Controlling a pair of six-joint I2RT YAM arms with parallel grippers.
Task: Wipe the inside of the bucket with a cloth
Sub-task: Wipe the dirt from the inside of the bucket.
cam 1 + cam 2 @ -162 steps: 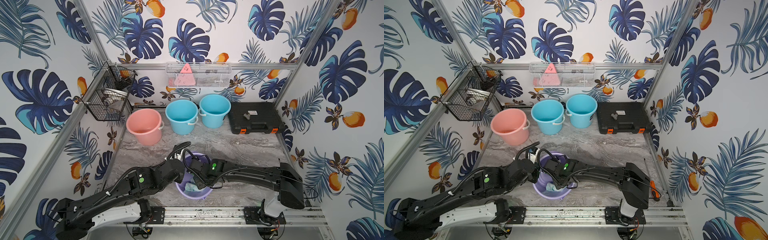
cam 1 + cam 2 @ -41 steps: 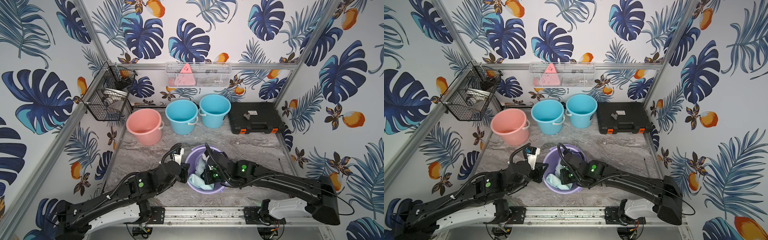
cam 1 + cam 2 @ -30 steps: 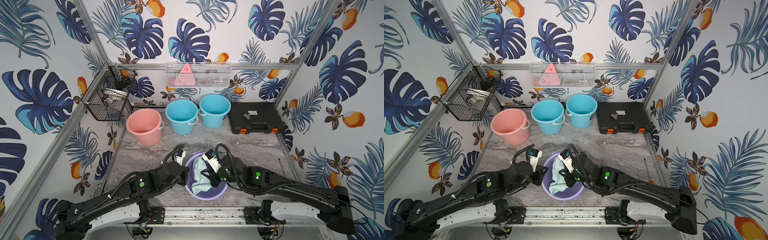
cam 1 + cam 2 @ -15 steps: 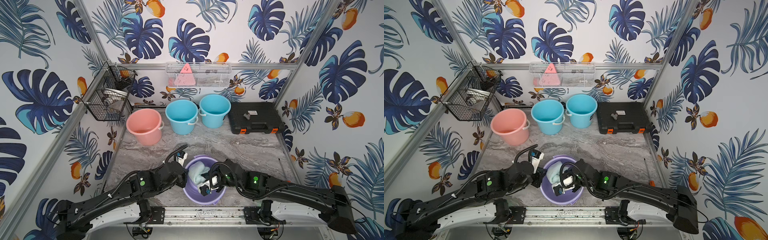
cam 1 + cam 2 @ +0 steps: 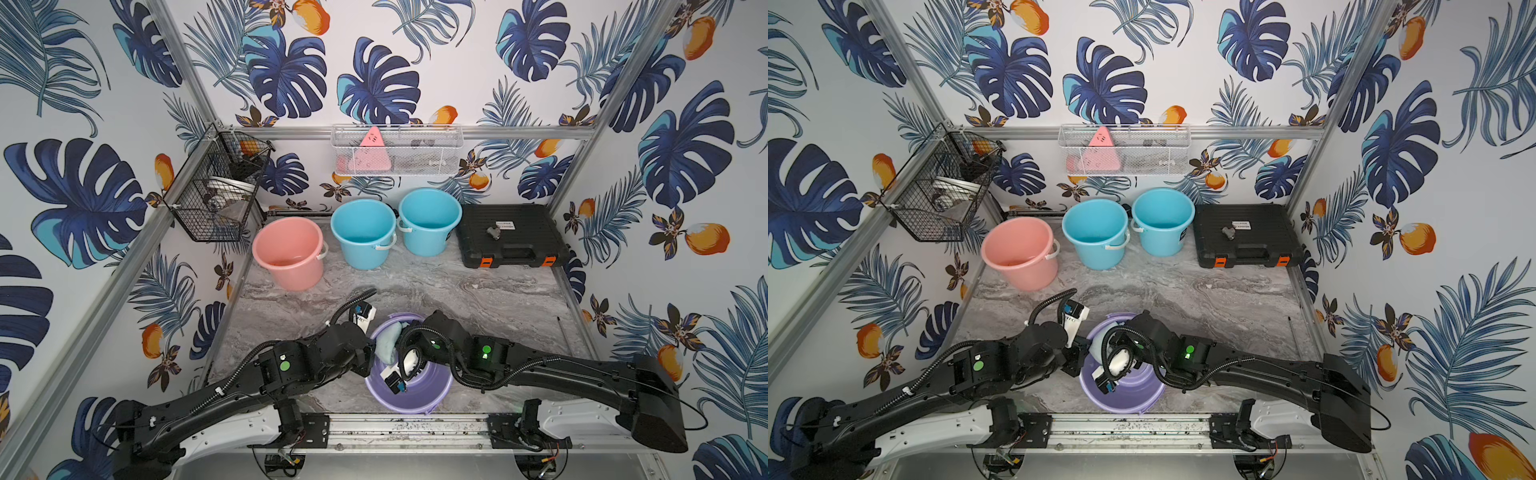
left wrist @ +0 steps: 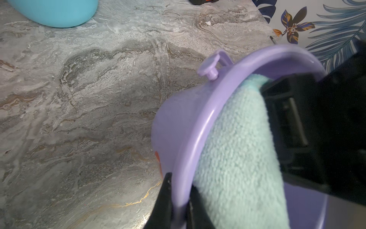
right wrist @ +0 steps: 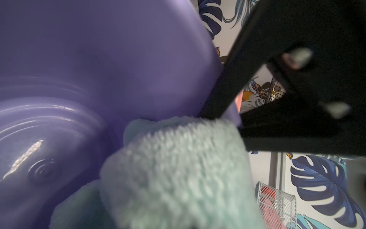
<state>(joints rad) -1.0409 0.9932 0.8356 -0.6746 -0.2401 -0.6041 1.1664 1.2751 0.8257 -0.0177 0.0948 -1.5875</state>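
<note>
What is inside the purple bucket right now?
The mint microfibre cloth, pressed against the inner wall of the purple bucket by the shut right gripper, plus one finger of the left gripper, which pinches the rim. The wall behind the cloth is hidden.

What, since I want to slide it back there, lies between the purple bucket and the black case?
Nothing but bare marble tabletop: no object stands between the purple bucket and the black case, as both top views show.
</note>
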